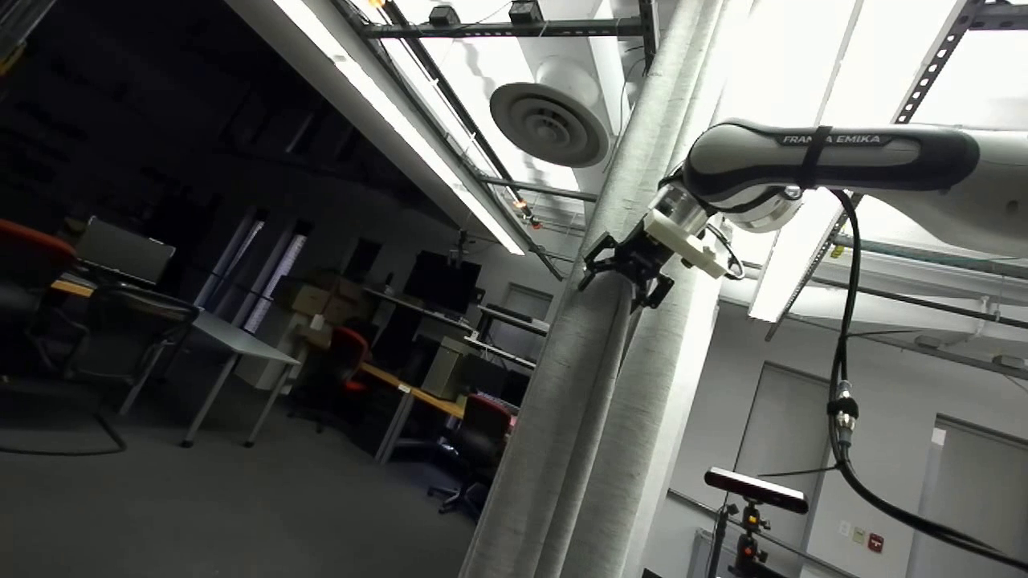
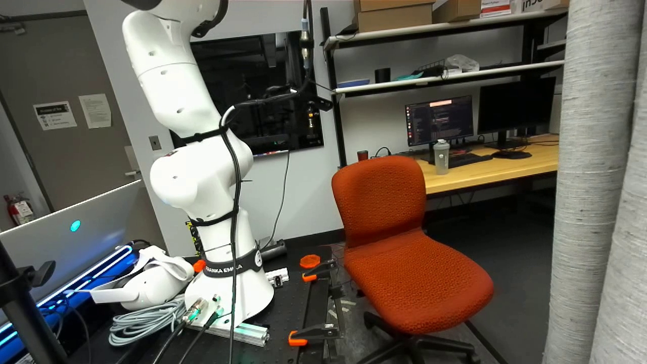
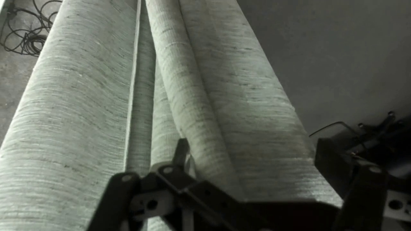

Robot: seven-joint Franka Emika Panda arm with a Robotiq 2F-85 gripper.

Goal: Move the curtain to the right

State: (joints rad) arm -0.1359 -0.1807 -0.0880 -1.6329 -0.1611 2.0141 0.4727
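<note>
Two black jointed fingers (image 3: pixel 334 166) stand spread low in the wrist view, the pale grey-white folded fabric curtain (image 3: pixel 192 96) partly between them, contact hard to judge.

White robot arm (image 2: pixel 199 174) stands on black table (image 2: pixel 284 308) left of orange chair (image 2: pixel 386 217); white headset (image 2: pixel 159 283) lies farther left. Wooden table (image 2: pixel 498 171) behind and right of chair carries two monitors (image 2: pixel 438 124), grey bottle (image 2: pixel 441 157). Curtain (image 2: pixel 586 197) hangs in lengthwise folds farther right of chair.
</note>
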